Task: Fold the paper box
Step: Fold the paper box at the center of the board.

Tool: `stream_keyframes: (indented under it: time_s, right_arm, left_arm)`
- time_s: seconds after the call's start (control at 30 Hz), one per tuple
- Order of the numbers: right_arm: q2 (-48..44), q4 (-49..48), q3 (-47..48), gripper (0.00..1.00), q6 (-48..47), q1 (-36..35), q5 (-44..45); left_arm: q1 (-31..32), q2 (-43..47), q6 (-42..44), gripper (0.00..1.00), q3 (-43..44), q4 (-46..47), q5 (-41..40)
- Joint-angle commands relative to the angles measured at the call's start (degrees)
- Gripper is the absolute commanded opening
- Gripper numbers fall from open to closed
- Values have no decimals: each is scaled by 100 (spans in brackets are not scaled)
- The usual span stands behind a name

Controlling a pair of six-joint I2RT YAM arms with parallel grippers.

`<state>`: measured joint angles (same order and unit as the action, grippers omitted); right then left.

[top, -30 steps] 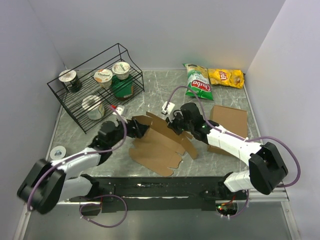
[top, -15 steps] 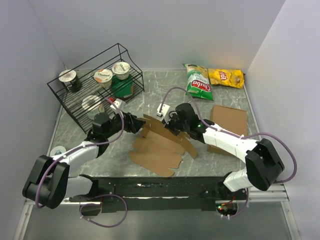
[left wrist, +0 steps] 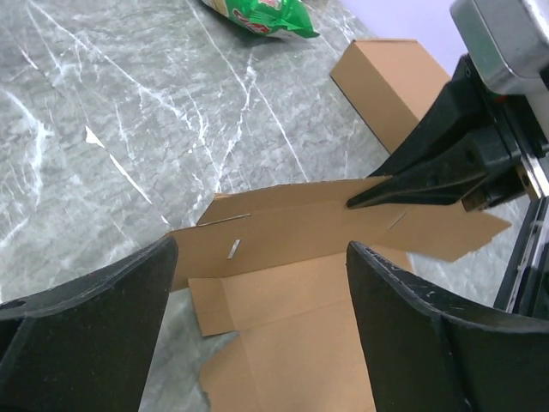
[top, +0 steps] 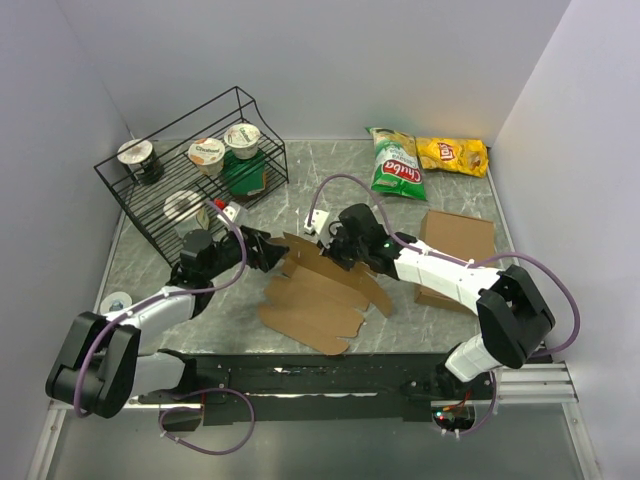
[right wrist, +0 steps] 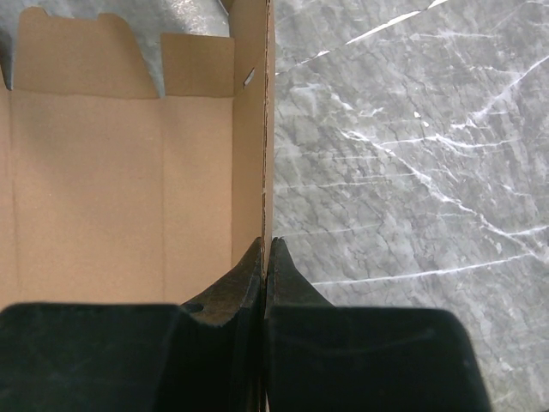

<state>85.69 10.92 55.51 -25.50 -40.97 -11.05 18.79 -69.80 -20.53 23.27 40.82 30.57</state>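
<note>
The paper box [top: 318, 298] is a brown cardboard blank lying mid-table, its far side wall lifted upright. My right gripper [top: 336, 247] is shut on the top edge of that wall; in the right wrist view its tips [right wrist: 267, 245] pinch the thin edge of the paper box [right wrist: 111, 189]. My left gripper [top: 270, 253] stands open at the box's left end. In the left wrist view its two fingers spread wide [left wrist: 262, 257] above the flat panel of the paper box [left wrist: 292, 335], with the raised wall and the right gripper [left wrist: 429, 176] just beyond them.
A black wire rack [top: 160, 205] with several yogurt cups stands at the back left. A green chip bag [top: 397, 165] and a yellow one [top: 452, 154] lie at the back. A plain cardboard slab [top: 458, 245] lies on the right. A small white disc [top: 116, 302] sits far left.
My right gripper has barely moved, with the box wall still held. My left wrist has turned a little, its open gripper staying at the box's left end.
</note>
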Motion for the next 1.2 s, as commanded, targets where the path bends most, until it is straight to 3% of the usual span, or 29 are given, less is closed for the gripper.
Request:
stream_keyframes:
  time_s: [0.0, 0.6, 0.83, 1.17]
  right_arm:
    - [44, 165, 224, 0, -140, -78, 112]
    - [18, 227, 268, 0, -114, -69, 68]
    - [71, 200, 303, 0, -70, -78, 77]
    - [167, 121, 356, 0, -26, -69, 112]
  left_arm:
    - [-85, -51, 523, 86, 239, 23, 537]
    - [-305, -1501, 1087, 82, 1101, 479, 1654]
    - [-297, -1835, 797, 62, 1145, 858, 1918]
    - [28, -1958, 647, 46, 1136, 910, 1891]
